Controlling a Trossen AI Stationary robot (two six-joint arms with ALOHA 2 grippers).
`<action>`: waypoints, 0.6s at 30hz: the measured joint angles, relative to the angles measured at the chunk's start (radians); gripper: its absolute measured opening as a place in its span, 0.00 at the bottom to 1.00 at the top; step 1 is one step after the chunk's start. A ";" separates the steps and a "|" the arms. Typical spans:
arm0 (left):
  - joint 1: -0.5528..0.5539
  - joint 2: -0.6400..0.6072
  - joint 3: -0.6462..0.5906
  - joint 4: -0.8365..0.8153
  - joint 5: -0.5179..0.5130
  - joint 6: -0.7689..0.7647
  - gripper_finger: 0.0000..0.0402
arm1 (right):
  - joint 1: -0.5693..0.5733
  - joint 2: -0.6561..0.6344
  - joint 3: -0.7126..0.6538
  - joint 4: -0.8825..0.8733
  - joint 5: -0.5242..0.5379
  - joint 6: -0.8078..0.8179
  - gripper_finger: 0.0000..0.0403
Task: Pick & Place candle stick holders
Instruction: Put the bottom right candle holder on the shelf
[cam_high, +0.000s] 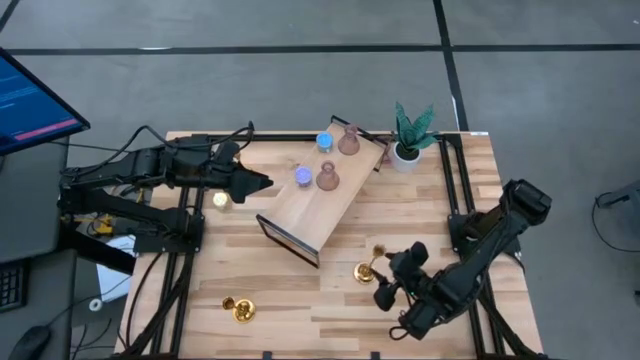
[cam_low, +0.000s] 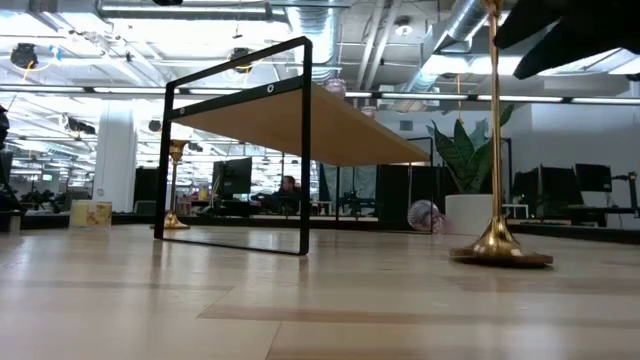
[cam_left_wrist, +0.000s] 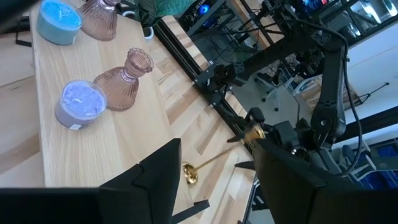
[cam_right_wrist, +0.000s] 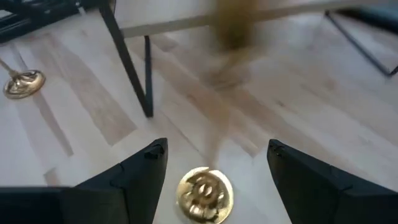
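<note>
1. I see a pale wood-plank surface (cam_high: 330, 300) with a black metal frame; a light wooden shelf (cam_high: 325, 200) on thin black legs sits near its centre.
2. On the shelf: two ribbed dusty-pink holders (cam_high: 327, 177), bulbous with narrow necks, plus a round blue holder (cam_high: 324, 142) and a violet holder (cam_high: 303, 176).
3. My right gripper (cam_high: 388, 282), at about 5 o'clock, hangs over a shiny gold holder (cam_high: 370, 268) with a slim stem and round base; its fingers (cam_right_wrist: 134, 177) are spread either side, not gripping.
4. My left gripper (cam_high: 262, 183), at 10 o'clock, is released and empty beside the shelf; a yellow holder (cam_high: 221, 200) sits just below that arm.
5. Another gold holder (cam_high: 239, 308) lies at 7 o'clock.
</note>
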 joint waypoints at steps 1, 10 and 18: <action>0.000 0.000 0.000 0.000 0.000 0.000 0.50 | 0.001 0.000 0.000 -0.010 0.014 -0.003 0.66; 0.000 0.000 0.000 0.007 0.000 0.000 0.50 | -0.051 -0.004 -0.060 0.074 0.095 -0.021 0.66; 0.000 0.000 0.000 0.008 0.000 -0.001 0.50 | -0.042 -0.003 -0.066 0.091 0.054 -0.069 0.66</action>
